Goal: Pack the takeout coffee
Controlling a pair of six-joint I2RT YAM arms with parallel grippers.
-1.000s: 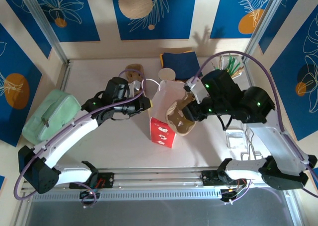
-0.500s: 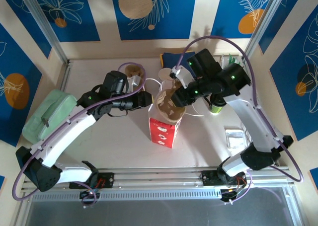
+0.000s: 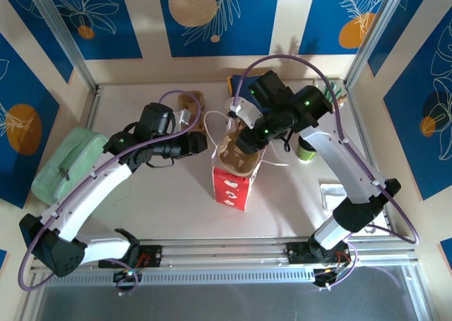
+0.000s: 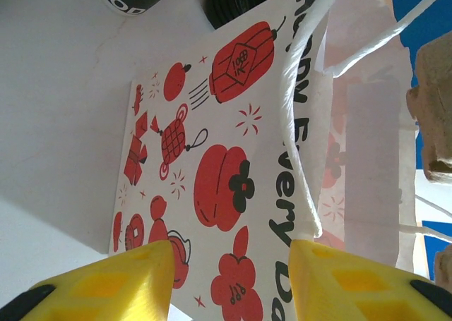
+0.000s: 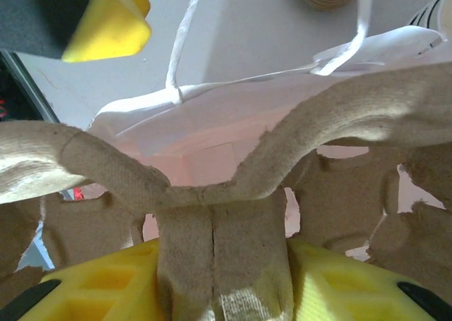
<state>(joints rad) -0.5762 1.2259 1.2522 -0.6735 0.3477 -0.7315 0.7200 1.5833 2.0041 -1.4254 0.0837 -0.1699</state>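
Observation:
The takeout coffee point(image 3: 306, 152), a lime-green cup with a black lid, stands on the table right of the bag, with no gripper on it. A white paper bag point(image 3: 232, 187) with red print stands upright at the centre. My right gripper point(image 3: 244, 139) is shut on the middle rib of a brown pulp cup carrier point(image 3: 236, 160) and holds it over the bag's open mouth. In the right wrist view the carrier point(image 5: 212, 194) sits between that gripper's point(image 5: 222, 279) yellow fingers, with the bag point(image 5: 212, 123) behind it. My left gripper point(image 3: 201, 143) is open at the bag's left side. In the left wrist view its jaws point(image 4: 229, 279) straddle the printed face of the bag point(image 4: 212, 159).
A mint-green pouch point(image 3: 70, 162) lies at the left edge. At the back are a blue cloth point(image 3: 258, 88), a white cup point(image 3: 236, 106) and another brown pulp cup carrier. A silvery packet point(image 3: 335, 194) lies front right. A holder of sticks point(image 3: 332, 92) stands back right.
My left gripper has opened and now stands beside the bag. My right arm swung left with the carrier, from right of the bag to over its mouth, uncovering the coffee.

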